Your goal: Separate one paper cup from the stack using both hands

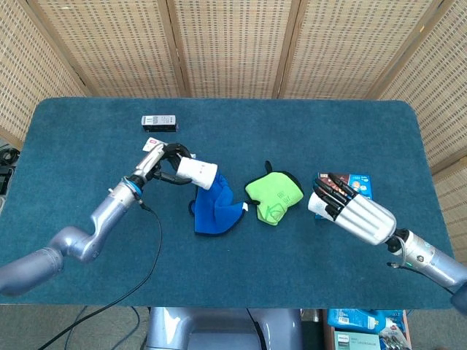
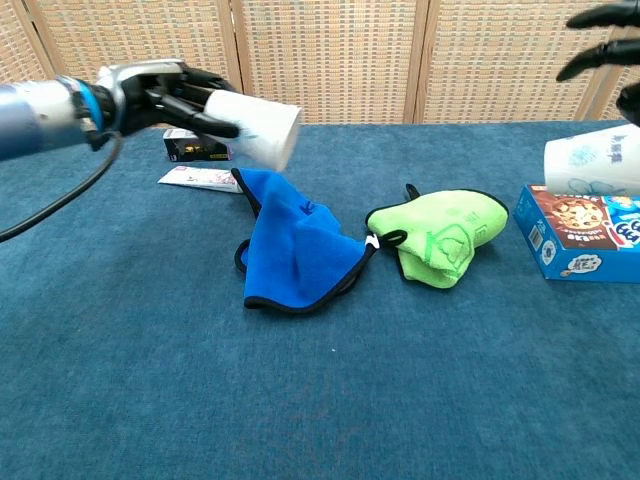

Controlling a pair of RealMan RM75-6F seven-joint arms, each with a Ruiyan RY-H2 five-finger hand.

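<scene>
Your left hand (image 1: pixel 162 162) grips one white paper cup (image 1: pixel 197 172) on its side, mouth toward the table's middle, held above the blue cloth (image 1: pixel 214 208). Your right hand (image 1: pixel 349 210) holds the second cup (image 2: pixel 592 164): the chest view shows that cup plainly, white with a pale blue printed motif, hanging over the snack box (image 2: pixel 578 228), while from the head view the hand covers all but a sliver of it. Chest view cuts off most of the right hand, leaving only dark fingertips (image 2: pixel 603 17) at the frame's corner. Cups well apart, the cloths between them. Blue cloth: soft, crumpled, dark-edged. Green cloth (image 1: pixel 271 195): bright lime, dark-edged, folded, bearing a faint outline logo. Snack box: blue card with a brown biscuit picture; its lettering is too small to read. Behind the left hand lie a small dark box (image 1: pixel 159 122) and a flat printed packet (image 1: pixel 154 145), writing illegible. Table (image 1: pixel 87 175): teal felt-like covering.
</scene>
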